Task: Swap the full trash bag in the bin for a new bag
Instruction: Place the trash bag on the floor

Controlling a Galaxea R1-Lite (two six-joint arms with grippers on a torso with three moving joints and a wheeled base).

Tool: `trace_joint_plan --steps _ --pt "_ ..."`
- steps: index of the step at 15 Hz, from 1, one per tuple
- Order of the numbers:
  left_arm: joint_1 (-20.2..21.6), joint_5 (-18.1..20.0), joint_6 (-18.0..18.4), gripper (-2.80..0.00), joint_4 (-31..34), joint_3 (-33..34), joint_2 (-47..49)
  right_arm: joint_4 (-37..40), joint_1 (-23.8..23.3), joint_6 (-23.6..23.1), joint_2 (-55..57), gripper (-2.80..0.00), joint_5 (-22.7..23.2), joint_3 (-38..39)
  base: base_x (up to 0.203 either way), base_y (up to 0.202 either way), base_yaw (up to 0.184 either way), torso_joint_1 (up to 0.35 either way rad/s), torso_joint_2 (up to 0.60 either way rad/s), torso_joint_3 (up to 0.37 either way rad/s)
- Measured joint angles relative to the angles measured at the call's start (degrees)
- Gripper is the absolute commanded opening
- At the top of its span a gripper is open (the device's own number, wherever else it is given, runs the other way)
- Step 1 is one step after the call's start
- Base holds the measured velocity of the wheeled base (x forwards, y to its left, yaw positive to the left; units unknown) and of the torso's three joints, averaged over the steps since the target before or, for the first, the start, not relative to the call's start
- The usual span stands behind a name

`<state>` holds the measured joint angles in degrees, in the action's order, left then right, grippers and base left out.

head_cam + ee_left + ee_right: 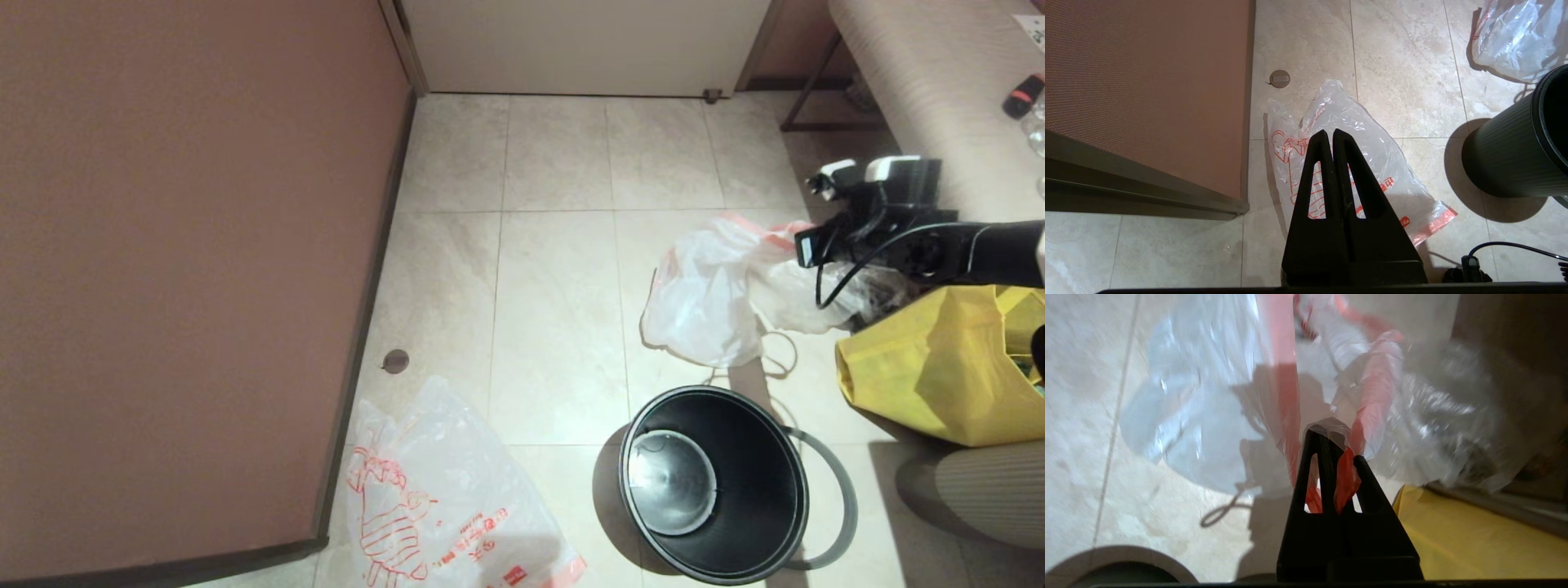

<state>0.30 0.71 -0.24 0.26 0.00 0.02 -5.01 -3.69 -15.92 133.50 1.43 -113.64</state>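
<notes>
The full trash bag [710,302] lies crumpled on the floor beyond the bin [718,490], its orange-red hem pinched in the right gripper [1337,451]. The left gripper [1333,134], jaws shut and empty, hangs above the new bag [1347,163].

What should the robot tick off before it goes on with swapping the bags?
1. Bin without a bag: ok.
2. Full trash bag out on the floor: ok.
3. Right pincer shut on the full trash bag's hem: ok.
4. New bag flat on the floor: ok.
5. Left pincer shut and holding nothing above the new bag: ok.
6. Grey ring seated on the bin: not ok, it lies beside the bin.
</notes>
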Motion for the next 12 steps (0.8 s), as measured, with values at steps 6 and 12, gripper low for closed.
trace_joint_plan --steps 6,12 --pt "0.02 -0.03 0.04 -2.80 0.01 0.00 0.00 5.33 0.84 -1.61 4.84 0.00 -5.02 0.00 0.000 0.000 0.000 0.000 0.00 0.000" --pt "0.02 -0.02 0.02 -2.80 -0.01 0.00 0.00 22.82 1.35 12.26 -7.29 0.00 0.14 0.17 0.000 0.000 0.000 0.000 0.00 0.000"
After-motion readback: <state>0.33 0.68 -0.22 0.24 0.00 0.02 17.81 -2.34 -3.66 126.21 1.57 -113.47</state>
